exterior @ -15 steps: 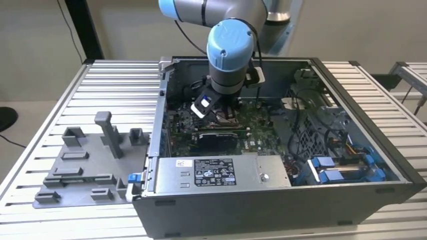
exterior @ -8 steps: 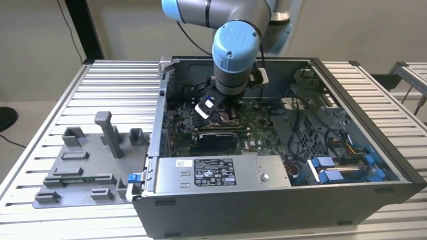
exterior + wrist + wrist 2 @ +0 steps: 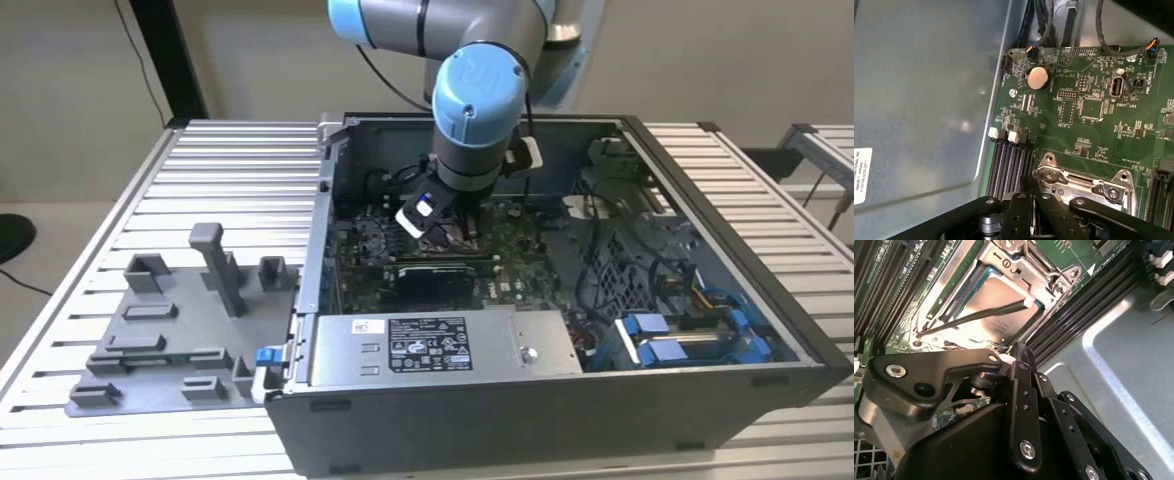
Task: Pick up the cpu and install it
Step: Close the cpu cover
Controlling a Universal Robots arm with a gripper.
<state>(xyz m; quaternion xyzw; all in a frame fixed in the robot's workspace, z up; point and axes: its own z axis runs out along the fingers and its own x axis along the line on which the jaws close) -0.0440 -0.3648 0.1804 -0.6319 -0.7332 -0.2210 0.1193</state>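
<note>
The computer case [image 3: 561, 330] stands open on a ribbed metal table [image 3: 240, 170], grey fixture blocks [image 3: 174, 320] beside it, a pale wall behind. The gripper [image 3: 447, 228] hangs low inside the case above the motherboard [image 3: 1089, 115] – the jaws look closed together and empty. The cpu [image 3: 999, 307] lies in the socket frame [image 3: 1054, 277].

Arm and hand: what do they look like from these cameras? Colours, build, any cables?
The arm has grey tube segments with light blue joint caps; a black cable runs along it. The hand is black, built of linked plates with silver screws and pivot pins, seen in both wrist views.
</note>
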